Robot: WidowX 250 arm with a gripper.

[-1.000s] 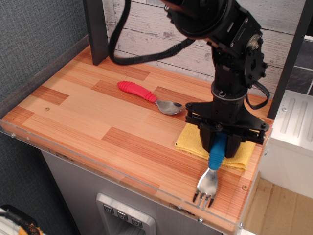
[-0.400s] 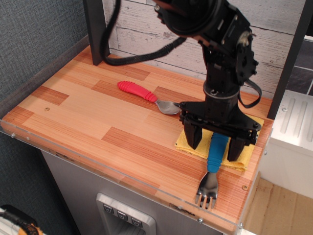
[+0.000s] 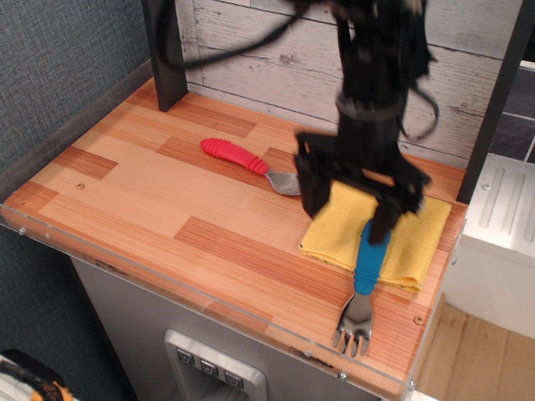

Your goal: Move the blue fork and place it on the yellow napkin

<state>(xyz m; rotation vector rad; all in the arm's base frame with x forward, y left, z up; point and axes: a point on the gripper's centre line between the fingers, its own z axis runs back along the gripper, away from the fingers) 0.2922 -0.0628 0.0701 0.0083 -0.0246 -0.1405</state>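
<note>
The blue fork [image 3: 365, 269] lies with its ribbed blue handle on the front edge of the yellow napkin [image 3: 414, 238] and its silver tines on the wood toward the table's front edge. The napkin lies at the right end of the table. My gripper [image 3: 347, 213] is open and empty, raised above the napkin's left part, its two black fingers [image 3: 312, 188] spread apart. It is blurred by motion and clear of the fork.
A red-handled metal spoon [image 3: 242, 159] lies on the wooden table [image 3: 142, 192] left of the napkin, its bowl partly behind my gripper. A dark post [image 3: 163, 50] stands at the back left. A clear plastic rim edges the table's front.
My gripper opened and let go of the blue fork, then rose up and back off it. The fork stays lying on the napkin's front edge.
</note>
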